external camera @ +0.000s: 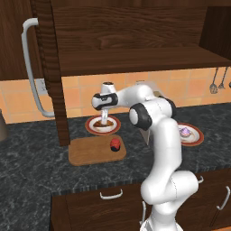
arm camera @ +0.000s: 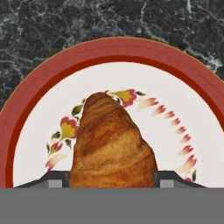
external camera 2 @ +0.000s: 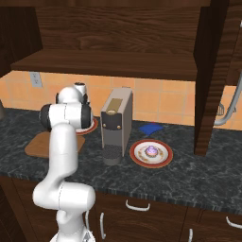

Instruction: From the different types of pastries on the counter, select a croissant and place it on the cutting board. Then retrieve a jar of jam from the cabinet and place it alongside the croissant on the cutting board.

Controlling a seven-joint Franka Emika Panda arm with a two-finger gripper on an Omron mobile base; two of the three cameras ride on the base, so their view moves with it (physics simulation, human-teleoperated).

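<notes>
With the gripper [arm camera: 112, 177] lowered onto the plate [arm camera: 30, 109], its fingers sit against both flanks of the croissant [arm camera: 111, 144], apparently pinching it low down. A glancing hold on those sloped sides could let it slip off as it lifts. Count: one croissant, one cupcake [external camera: 185, 131], two plates, one jam jar [external camera: 115, 144] already on the one cutting board [external camera: 88, 151].
</notes>
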